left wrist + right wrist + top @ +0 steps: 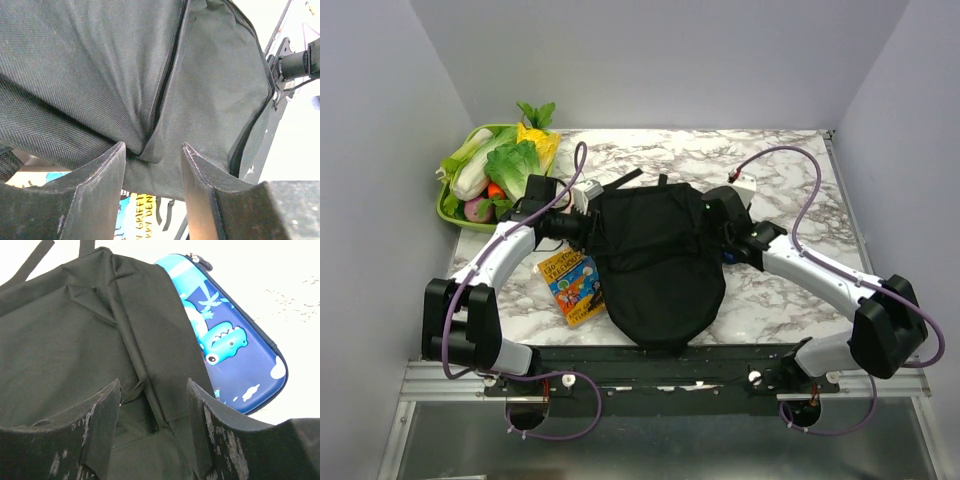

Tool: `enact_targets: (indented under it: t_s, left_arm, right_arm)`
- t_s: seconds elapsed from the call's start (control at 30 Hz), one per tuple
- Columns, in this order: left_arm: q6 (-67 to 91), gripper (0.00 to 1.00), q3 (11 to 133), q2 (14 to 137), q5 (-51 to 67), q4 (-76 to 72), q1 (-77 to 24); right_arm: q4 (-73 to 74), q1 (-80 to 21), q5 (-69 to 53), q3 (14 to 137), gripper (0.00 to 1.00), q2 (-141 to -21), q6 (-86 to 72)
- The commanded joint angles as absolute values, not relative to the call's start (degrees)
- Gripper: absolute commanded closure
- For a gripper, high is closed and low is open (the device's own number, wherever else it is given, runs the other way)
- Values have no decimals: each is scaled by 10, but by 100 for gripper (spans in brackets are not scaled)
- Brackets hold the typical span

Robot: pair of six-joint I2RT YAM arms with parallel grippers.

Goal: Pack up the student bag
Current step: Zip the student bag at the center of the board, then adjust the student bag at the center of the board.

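The student bag (655, 262), a floppy black backpack, lies flat in the middle of the table with its straps toward the back. My left gripper (588, 228) is at its upper left edge. In the left wrist view the jaws are open (152, 150) with a fold of bag fabric (150, 75) by the zipper just between the tips. My right gripper (720, 232) is at the bag's upper right edge, open (154, 385), with a strap and seam of the bag (75, 340) between the fingertips.
A blue dinosaur-print case (235, 355) lies partly under the bag's right edge, a sliver showing in the top view (728, 256). A colourful book (572, 287) lies left of the bag, also seen below it (135, 215). A green tray of toy vegetables (455, 212) stands back left.
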State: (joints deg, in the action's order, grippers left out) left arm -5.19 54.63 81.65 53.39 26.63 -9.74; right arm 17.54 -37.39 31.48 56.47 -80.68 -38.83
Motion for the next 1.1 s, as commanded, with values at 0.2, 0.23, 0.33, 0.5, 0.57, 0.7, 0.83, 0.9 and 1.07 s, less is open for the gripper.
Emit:
enact_targets:
  t_s: [0.2,0.23,0.33,0.5,0.57,0.7,0.83,0.9,1.07]
  left_arm:
    - [-90,38,590,755,546,321,-113]
    - [-95,37,585,757,541,313,-121]
    - [-110,36,576,773,536,276,-141]
    - [-130,34,611,830,492,254,-179]
    - [-140,34,634,864,483,262,-196]
    - [-152,33,642,900,461,261,-215]
    - [-162,33,636,914,453,263,-225]
    - [-165,33,628,912,450,264,-230]
    - [-166,40,617,905,449,267,-237]
  right_arm:
    - [183,-384,227,476,36,-715,-424]
    - [195,-391,227,473,36,-714,-447]
    - [244,-418,243,464,34,-715,-489]
    - [286,-449,235,437,36,-708,-516]
    - [308,-464,245,432,39,-705,-528]
    - [337,-481,257,430,43,-692,-534]
    - [381,-485,281,440,42,-674,-535]
    - [411,-489,297,445,38,-665,-536]
    - [448,-492,313,442,37,-627,-541]
